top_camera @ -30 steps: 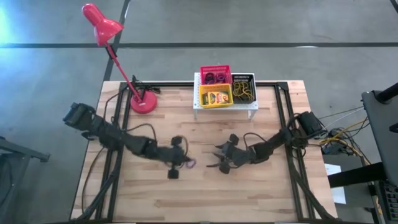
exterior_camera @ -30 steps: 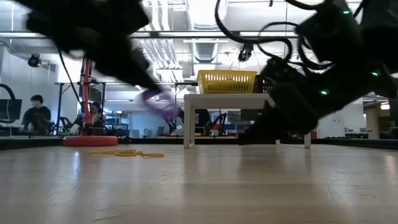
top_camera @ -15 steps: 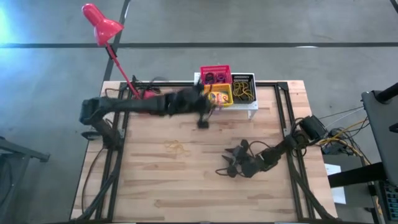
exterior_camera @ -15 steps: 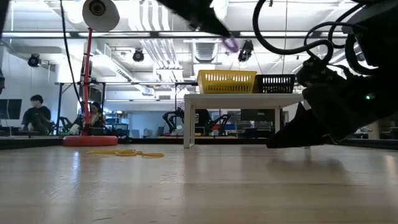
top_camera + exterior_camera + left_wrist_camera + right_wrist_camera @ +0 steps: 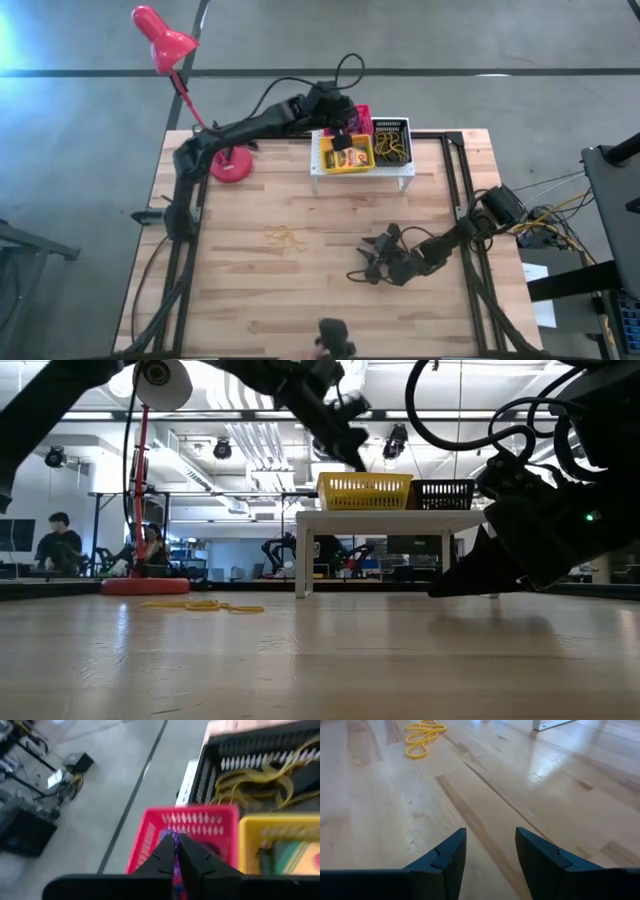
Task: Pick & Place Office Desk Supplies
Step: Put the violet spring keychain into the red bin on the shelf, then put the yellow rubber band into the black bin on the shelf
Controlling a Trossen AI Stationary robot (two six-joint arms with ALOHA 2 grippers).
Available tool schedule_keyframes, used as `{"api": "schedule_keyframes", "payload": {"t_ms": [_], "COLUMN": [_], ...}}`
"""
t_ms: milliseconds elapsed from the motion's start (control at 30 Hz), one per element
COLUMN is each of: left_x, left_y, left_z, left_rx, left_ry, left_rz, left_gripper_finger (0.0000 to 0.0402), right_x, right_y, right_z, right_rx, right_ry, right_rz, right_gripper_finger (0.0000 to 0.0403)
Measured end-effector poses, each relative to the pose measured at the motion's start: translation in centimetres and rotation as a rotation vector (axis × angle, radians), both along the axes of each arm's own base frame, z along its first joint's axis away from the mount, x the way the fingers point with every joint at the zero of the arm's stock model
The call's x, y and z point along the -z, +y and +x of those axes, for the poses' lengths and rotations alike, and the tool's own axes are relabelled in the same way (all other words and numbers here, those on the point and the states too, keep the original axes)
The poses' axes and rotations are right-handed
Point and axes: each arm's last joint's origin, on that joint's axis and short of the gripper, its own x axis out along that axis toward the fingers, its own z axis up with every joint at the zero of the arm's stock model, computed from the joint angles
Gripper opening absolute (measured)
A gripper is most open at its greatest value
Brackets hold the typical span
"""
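1. Left wrist view: we are seeing the left gripper [image 5: 176, 851] hanging over the pink-red basket [image 5: 192, 827], jaws pinched narrow on a purple loop [image 5: 174, 855].
2. High view: we are placing that basket at the back of the white shelf [image 5: 402, 176], behind the yellow basket [image 5: 347, 154] with a crayon box [image 5: 349, 157] in it and beside the black basket [image 5: 391, 141] of yellow loops.
3. We are judging the step as dropping the purple loop into the pink-red basket; nearly done.
4. To do it well, we are wanting the jaws centred over the basket's middle, clear of the rim, low enough that the loop does not bounce out, then spread wide and lifted straight up so the elastic is not snagging a finger.
5. Right gripper [image 5: 366, 263] is waiting low over the desk [image 5: 250, 300] at the right front, jaws part open, holding nothing.
6. Yellow loops [image 5: 287, 237] are lying on the desk mid-left, well apart from both grippers; probably the next pick.
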Motion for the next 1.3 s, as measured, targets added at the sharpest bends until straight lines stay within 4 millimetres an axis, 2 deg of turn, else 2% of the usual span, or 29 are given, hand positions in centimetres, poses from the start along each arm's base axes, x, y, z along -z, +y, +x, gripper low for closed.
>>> {"api": "schedule_keyframes", "payload": {"t_ms": [133,267,567,700,867,1000,1100,1167,1300], "left_x": [1.9,2.4,2.4,0.9,-3.1,-4.3,-3.7,-2.6,1.2], "left_y": [1.6,2.4,2.8,2.3,-1.2,-5.2,-8.2,-10.2,-14.0], "left_z": [-0.5,-0.9,-1.2,-1.7,-3.4,-4.9,-6.4,-7.5,-9.7], "left_rx": [-0.04,-0.077,-0.092,-0.086,-0.026,0.092,0.175,0.232,0.287], "left_ry": [0.042,0.034,0.022,-0.002,-0.016,0.042,0.082,0.1,0.115], "left_rz": [-0.03,-0.057,-0.076,-0.065,-0.063,-0.12,-0.164,-0.191,-0.256], "left_gripper_finger": [0.0027,0.0042,0.0111,0.0139,0.0146,0.0139,0.013,0.0126,0.0123], "right_x": [0.1,0.2,0.2,0.2,0.2,0.1,0.1,0.2,0.2], "right_y": [-0.1,-0.1,-0.2,-0.2,-0.2,-0.3,-0.5,-0.6,-0.8], "right_z": [-0.1,-0.2,-0.3,-0.2,-0.2,-0.2,-0.2,-0.2,-0.1], "right_rx": [0.0,0.001,0.003,0.005,0.007,0.023,0.043,0.056,0.063], "right_ry": [0.005,0.013,0.014,0.012,0.01,0.004,0.0,-0.003,0.001], "right_rz": [-0.005,-0.012,-0.013,-0.01,-0.006,-0.018,-0.03,-0.039,-0.043], "right_gripper_finger": [0.0166,0.0166,0.0166,0.0166,0.0166,0.0166,0.0166,0.0166,0.0166]}}
